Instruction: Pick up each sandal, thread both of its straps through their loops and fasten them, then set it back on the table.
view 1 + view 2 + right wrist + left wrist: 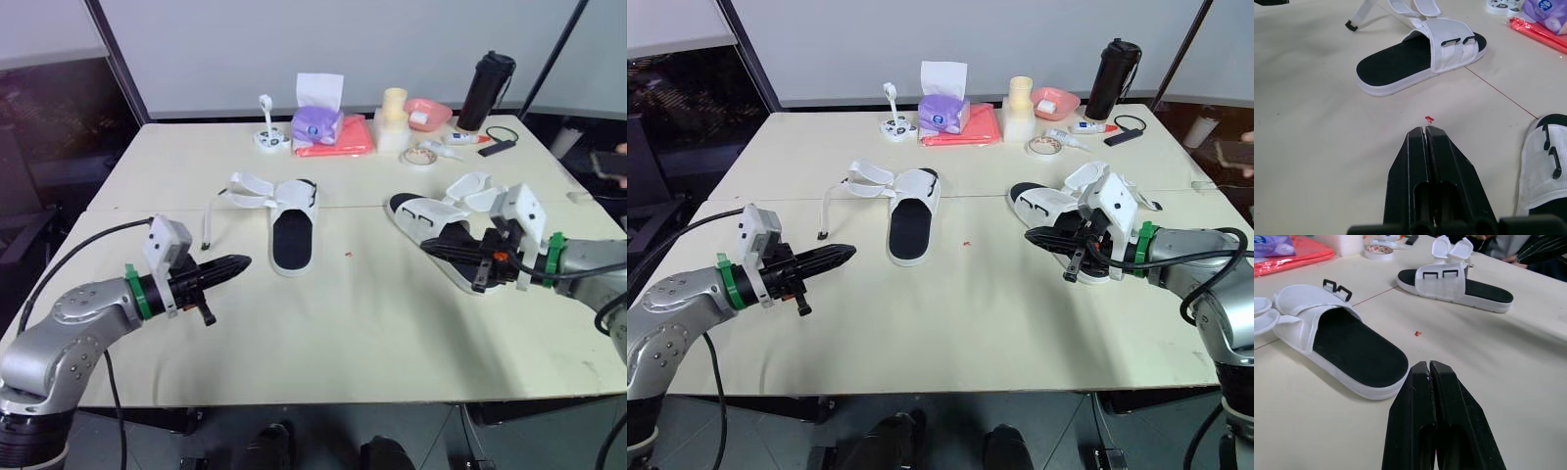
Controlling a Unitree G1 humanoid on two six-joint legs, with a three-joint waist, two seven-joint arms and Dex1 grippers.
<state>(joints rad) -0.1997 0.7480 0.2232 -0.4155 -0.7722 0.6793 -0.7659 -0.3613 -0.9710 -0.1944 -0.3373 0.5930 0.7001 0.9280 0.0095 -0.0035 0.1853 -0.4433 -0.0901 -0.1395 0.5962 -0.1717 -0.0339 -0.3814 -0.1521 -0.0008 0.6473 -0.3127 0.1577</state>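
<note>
The left claw (238, 262) is closed, its two black fingers pressed together with nothing between them. It is held low over the cream worktop (343, 333) and points toward the middle. Just beyond its tip lies the left sandal (292, 235), white with a black footbed, flat on the worktop with its banded end away from the robot. Its straps (250, 191) are undone and splayed toward the robot's left, and one long strap trails down to a black tip on the surface. Two black loops (1337, 289) sit empty on the band.

The right claw (1031, 235) is also closed and empty, low over the worktop and pointing toward the middle. A tiny red speck (1428, 119) lies on the surface just ahead of its tip. Just beside this claw lies the right sandal (431, 220), sole down and set at an angle. Its strap tabs (475, 188) are unfastened and stand folded back, and its buckle loops (1442, 273) are empty. The two sandals are well apart.

Along the far edge of the worktop stand a purple tissue box (316, 122) on a red cloth (343, 142), a cream stack of cups (394, 117), a pink bowl (428, 113), a roll of tape (419, 157) and a black bottle (486, 90)
</note>
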